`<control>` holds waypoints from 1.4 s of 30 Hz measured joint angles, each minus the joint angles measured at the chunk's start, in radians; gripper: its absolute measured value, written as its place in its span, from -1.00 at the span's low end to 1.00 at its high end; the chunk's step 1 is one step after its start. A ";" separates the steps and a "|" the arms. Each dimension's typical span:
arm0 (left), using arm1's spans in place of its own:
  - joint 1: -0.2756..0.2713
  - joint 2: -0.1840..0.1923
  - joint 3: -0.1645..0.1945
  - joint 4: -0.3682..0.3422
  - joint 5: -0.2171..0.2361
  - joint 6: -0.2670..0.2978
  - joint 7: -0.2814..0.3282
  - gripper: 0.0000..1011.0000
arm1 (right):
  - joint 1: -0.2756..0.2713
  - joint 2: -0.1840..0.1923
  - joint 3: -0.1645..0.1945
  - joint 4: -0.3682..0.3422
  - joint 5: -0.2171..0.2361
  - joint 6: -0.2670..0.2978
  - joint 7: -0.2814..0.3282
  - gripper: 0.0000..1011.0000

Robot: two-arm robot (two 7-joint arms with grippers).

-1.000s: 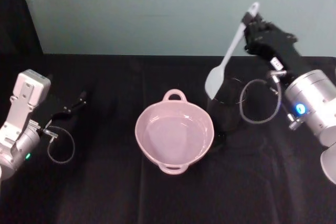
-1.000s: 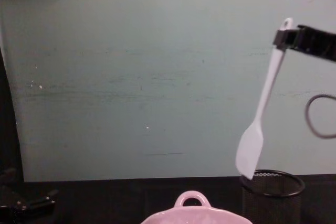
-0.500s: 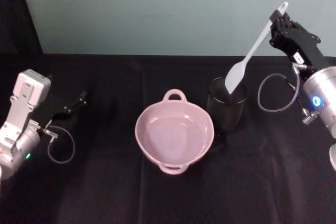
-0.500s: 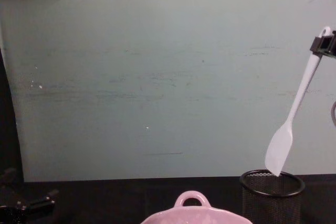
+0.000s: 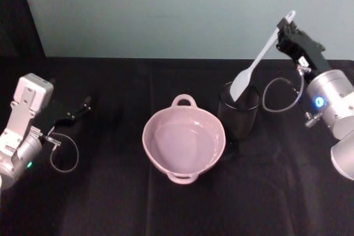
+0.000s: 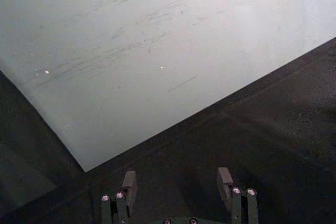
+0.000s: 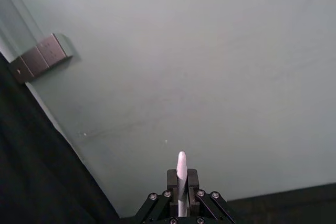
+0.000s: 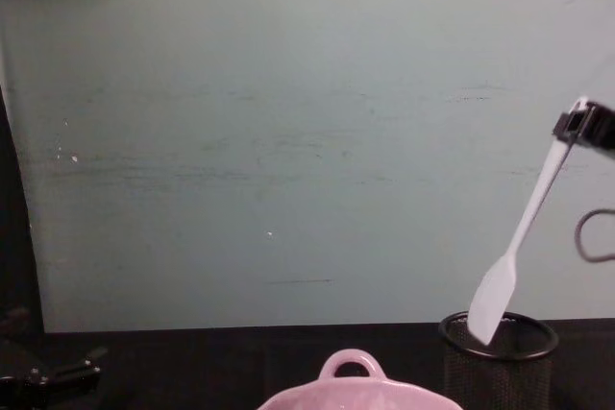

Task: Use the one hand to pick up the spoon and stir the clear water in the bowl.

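Right gripper point(image 5: 285, 30) is pinching the spoon point(image 5: 254, 64) by its handle end, up high and behind the right side of the counter point(image 5: 110, 203); the right wrist view shows the handle tip clamped between the fingers. Spoon hangs tilted, blade down and leaning toward the robot's left, with the blade tip at or just inside the rim of the black mesh cup point(image 5: 239, 115). From the chest view the blade overlaps the cup's rim, so I can't say if it's fully clear. Bowl point(image 5: 184, 143) sits mid-counter just left of the cup, loop handle facing the wall, water in it. Left gripper point(image 6: 177, 190) is parked low at the left, fingers spread, holding nothing. Step in hand, as I read it: spoon is grasped but not over the bowl. Next move needs the blade lowered into the cup.
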 joint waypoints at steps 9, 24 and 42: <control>0.000 0.000 0.000 0.000 0.000 0.000 0.000 1.00 | 0.004 -0.016 -0.018 0.052 0.006 0.001 -0.015 -0.78; 0.000 0.000 0.000 0.000 0.000 0.000 0.000 1.00 | -0.009 -0.036 -0.019 0.103 -0.001 -0.003 -0.040 -0.78; 0.000 0.000 0.000 0.000 0.000 0.000 0.000 1.00 | -0.011 -0.049 -0.014 0.130 -0.005 -0.009 -0.031 -0.78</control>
